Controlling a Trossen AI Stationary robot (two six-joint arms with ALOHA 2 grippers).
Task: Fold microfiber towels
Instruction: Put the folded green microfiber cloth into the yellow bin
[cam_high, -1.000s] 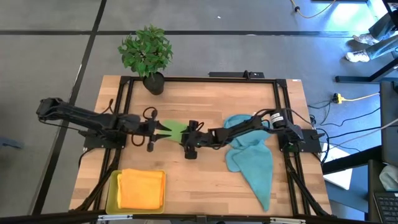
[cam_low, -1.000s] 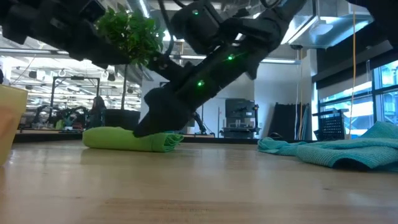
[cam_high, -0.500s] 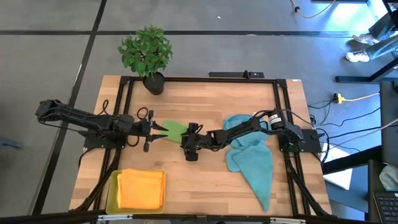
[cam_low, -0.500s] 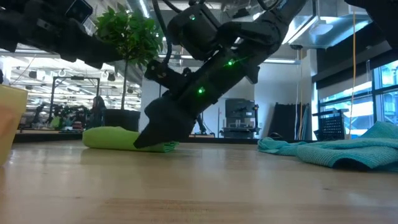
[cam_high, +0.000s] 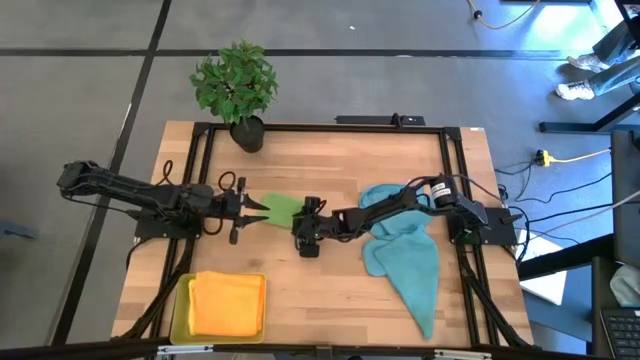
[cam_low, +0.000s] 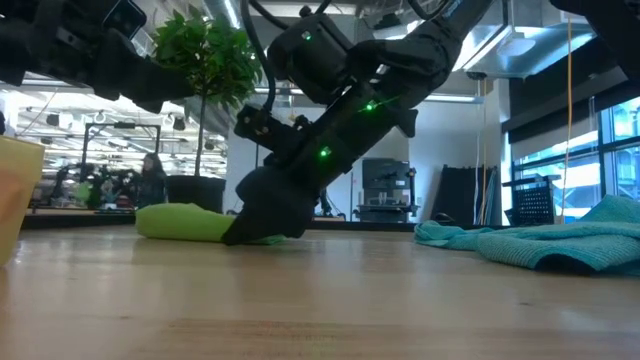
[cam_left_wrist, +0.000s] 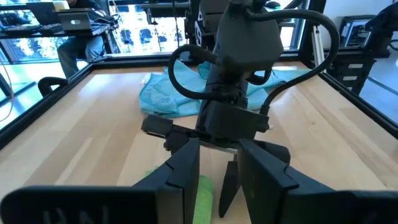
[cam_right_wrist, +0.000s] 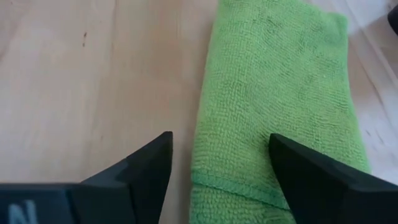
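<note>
A green microfiber towel (cam_high: 282, 208) (cam_right_wrist: 273, 93), folded into a narrow strip, lies flat on the wooden table near its middle. My right gripper (cam_high: 298, 226) (cam_right_wrist: 217, 149) stands open at the strip's right end, tipped down. One finger (cam_right_wrist: 143, 168) is over bare wood and the other (cam_right_wrist: 311, 174) is over the cloth. My left gripper (cam_high: 262, 208) (cam_left_wrist: 217, 162) hovers open above the strip's left end, pointing toward the right arm. A crumpled teal towel (cam_high: 405, 255) lies at the right. A folded orange-yellow towel (cam_high: 227, 303) rests in the yellow tray (cam_high: 180, 300). My right gripper slants down from the table's right over the green towel's right end, with the towel's long edge (cam_right_wrist: 205, 124) between its open fingers. Whether the finger over the cloth touches it, I cannot tell.
A potted plant (cam_high: 237, 85) stands at the table's far left corner. The teal heap (cam_low: 550, 240) fills the right side, under the right arm. The yellow tray sits at the near left corner. Bare wood lies between the tray and the teal heap.
My right gripper has tipped more steeply down at the green towel's right end, and in the low view its fingers now cover that end. The towel has stayed where it was.
</note>
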